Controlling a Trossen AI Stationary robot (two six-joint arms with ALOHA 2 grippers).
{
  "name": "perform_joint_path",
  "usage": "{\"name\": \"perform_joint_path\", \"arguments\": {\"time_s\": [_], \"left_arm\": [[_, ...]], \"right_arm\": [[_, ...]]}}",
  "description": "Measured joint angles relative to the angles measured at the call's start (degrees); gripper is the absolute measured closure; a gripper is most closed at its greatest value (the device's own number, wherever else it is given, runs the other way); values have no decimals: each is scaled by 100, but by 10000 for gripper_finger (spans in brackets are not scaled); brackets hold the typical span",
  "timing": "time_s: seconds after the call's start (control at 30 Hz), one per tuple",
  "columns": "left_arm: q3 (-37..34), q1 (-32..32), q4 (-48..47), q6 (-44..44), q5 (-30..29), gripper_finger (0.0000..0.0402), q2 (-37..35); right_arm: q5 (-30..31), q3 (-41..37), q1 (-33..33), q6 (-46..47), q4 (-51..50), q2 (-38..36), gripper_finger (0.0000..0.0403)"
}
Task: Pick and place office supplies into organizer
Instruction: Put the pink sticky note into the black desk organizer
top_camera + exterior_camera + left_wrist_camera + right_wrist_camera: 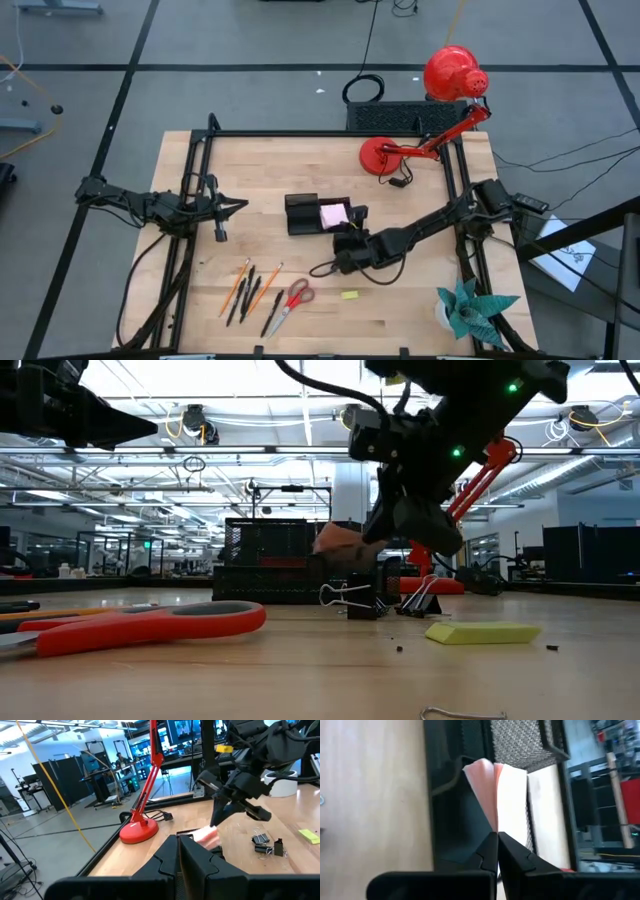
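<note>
Pink is what marks our spot: the square pink sticky-note pad [333, 215] sits in the right-hand part of the small black mesh desk organizer [301, 214], splayed open at one edge in the right wrist view. Our right gripper [497, 836] has its two dark fingers pressed together at the pad's edge; they look shut with nothing firmly between them, though we cannot tell whether a sheet is nipped at the tips. Our left gripper [240, 206] waits above the table left of the organizer, its fingers nearly closed and empty.

We judge the step in hand to be settling the pad into its compartment. To do it well, we would draw the right gripper away along the line of its fingers, slowly, so that no loose sheet lifts with it or tips the pad over the wall. The rest lies on the wood near the front edge: orange and black pencils [245, 290], red-handled scissors [291, 300], a small yellow piece [349, 295], and a few black binder clips [378, 600] near the organizer.
</note>
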Motion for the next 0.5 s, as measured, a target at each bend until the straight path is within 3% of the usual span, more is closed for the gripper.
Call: {"name": "perform_joint_path", "arguments": {"time_s": [0.17,0.5], "left_arm": [[-2,0,-2,-35,-2,376,0],[1,0,-1,-41,-2,376,0]], "right_arm": [[-53,2,-108,-15,79,41,403],[-835,4,-296,118,21,41,403]]}}
